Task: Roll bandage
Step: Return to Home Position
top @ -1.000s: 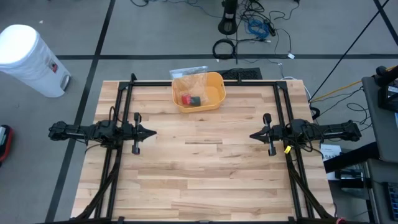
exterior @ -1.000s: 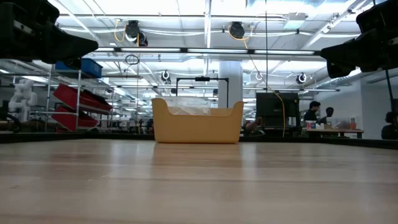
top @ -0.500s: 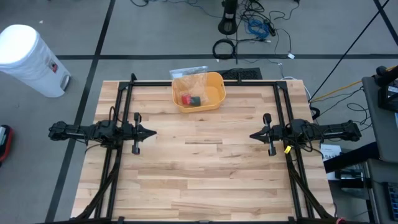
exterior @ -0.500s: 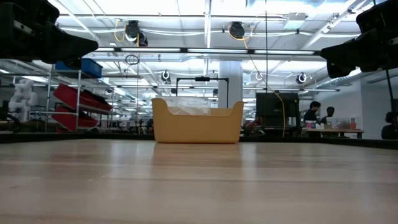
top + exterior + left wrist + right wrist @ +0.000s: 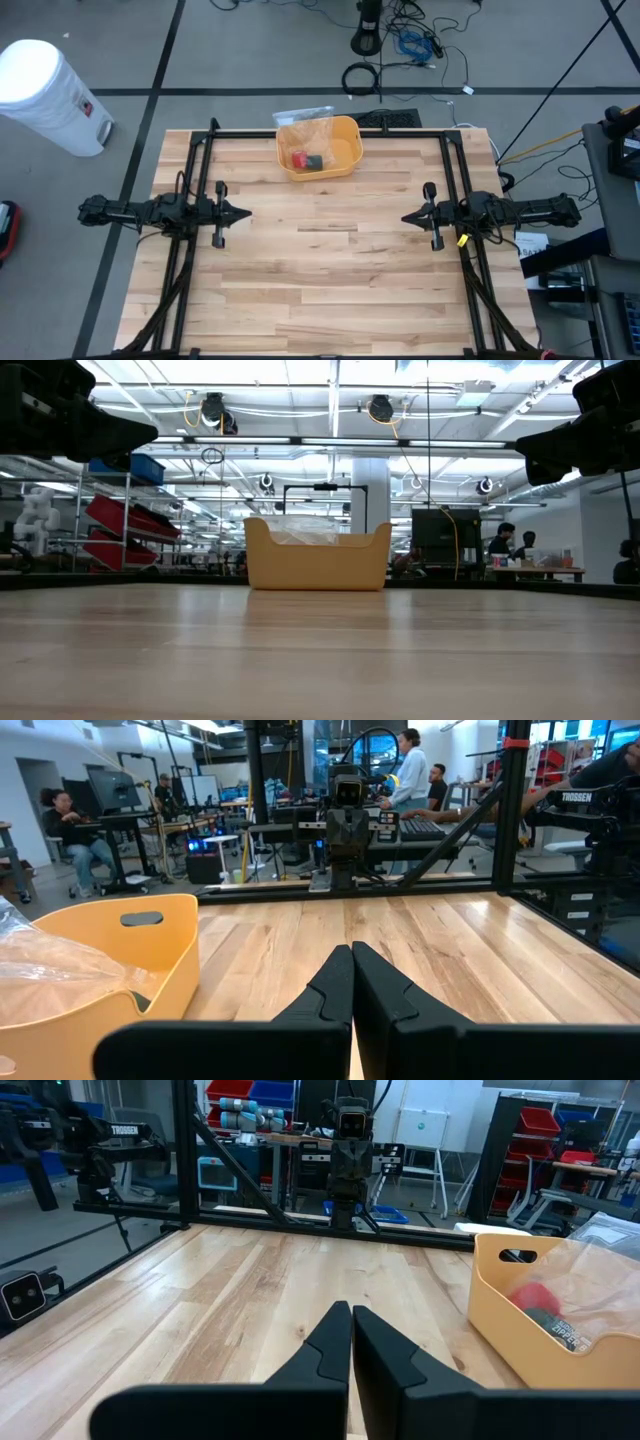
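Sitting at the far edge of the wooden surface [image 5: 330,290], about midway across it, the yellow bin [image 5: 345,150] holds the clear zip bag [image 5: 305,125], whose crinkled top rises above the rim and leans past the bin's far wall. Inside the bag the red bandage [image 5: 298,158] lies low in the bin, just beside a dark patch [image 5: 317,160] too small to make out from above. The left arm [image 5: 160,212] stretches level over the left side of the surface and the right arm [image 5: 495,211] mirrors it over the right side, each pointing toward the middle, well apart from one another and from the bin. The left jaws are pressed together with nothing between them, the fingers [image 5: 330,995] meeting along one thin line; the right jaws are the same, fingers [image 5: 330,1345] touching and holding nothing. Both arms hang above the wood rather than resting on it. On the floor beyond the surface stand a white trash can [image 5: 48,95] and a tangle of cables [image 5: 400,45]. People [image 5: 505,540] sit at desks in the room behind.
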